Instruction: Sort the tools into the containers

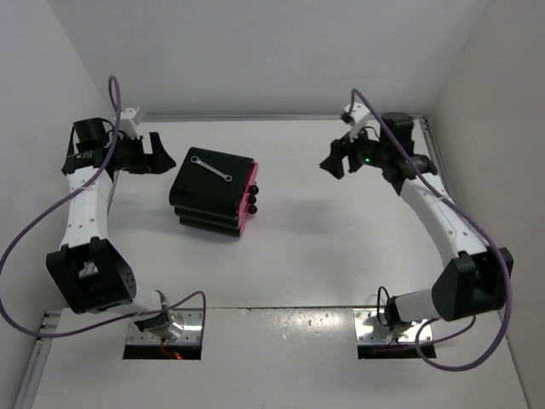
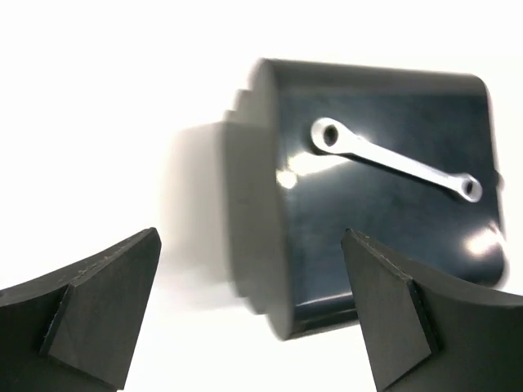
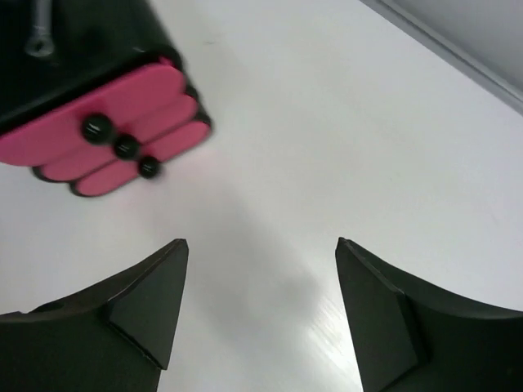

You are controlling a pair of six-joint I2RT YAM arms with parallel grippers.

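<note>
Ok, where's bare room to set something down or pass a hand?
Bare table between the pink fronts of the drawer unit and the right gripper, and the near strip from the unit to the arm bases. Crowded: the narrow gap between left gripper and unit; the wrench lies on the unit's top.

The box (image 2: 368,245) looks like black plastic, smooth and glossy, with bright glints on its top. The wrench (image 2: 396,159) lying on top of the box is bare metal, polished and silvery. The drawers (image 3: 73,135) in the box's front are pink plastic, smooth with a dull sheen; their knobs (image 3: 125,147) are glossy black. The table (image 3: 327,122) under the box is white, smooth and mostly matt. The fingers (image 2: 98,294) of the left gripper (image 2: 251,235) are matt black plastic with a fine grain; those of the right gripper (image 3: 261,242) look the same.
</note>
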